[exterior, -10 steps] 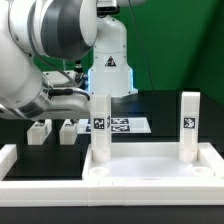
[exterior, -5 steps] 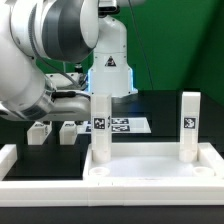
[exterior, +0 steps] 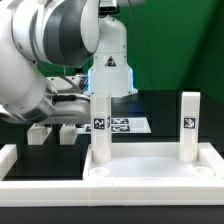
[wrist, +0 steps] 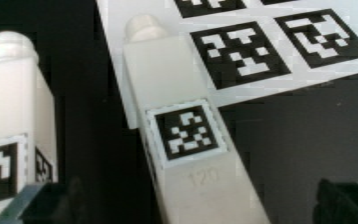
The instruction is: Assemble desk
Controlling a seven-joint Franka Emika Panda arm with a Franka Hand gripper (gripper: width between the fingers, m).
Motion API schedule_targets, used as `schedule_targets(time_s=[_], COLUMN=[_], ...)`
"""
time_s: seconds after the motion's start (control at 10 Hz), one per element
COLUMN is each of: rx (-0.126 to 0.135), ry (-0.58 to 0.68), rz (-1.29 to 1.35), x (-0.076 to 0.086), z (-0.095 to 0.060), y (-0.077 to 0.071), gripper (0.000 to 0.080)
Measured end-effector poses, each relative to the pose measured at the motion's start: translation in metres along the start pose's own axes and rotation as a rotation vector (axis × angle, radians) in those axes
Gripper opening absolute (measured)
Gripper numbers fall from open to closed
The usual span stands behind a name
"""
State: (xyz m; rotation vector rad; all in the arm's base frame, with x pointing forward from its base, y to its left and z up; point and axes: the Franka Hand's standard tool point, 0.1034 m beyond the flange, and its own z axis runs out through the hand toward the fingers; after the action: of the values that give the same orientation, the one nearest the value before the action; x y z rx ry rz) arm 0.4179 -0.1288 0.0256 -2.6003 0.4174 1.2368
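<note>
The gripper (wrist: 190, 205) is spread, 1 finger on each side of a loose leg (wrist: 172, 85) lying flat on the table (wrist: 327, 130). A skewed descent could knock the 2nd leg (wrist: 16, 90) just beside it. The straddled leg's long axis points toward the marker board (wrist: 265, 45), its far end at that board's edge.

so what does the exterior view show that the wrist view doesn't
Only the exterior view shows the tabletop with two upright legs standing in it, and the arm. Only the wrist view shows the tags close up. Both show the two loose legs lying flat and the marker board.
</note>
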Motion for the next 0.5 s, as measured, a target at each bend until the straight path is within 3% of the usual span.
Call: schedule_targets(time_s=[0.5], rx=[-0.01], ry=[-0.008], rz=[0.004], x=[0.0079], z=[0.0114], y=[0.0032], gripper=[0.0638])
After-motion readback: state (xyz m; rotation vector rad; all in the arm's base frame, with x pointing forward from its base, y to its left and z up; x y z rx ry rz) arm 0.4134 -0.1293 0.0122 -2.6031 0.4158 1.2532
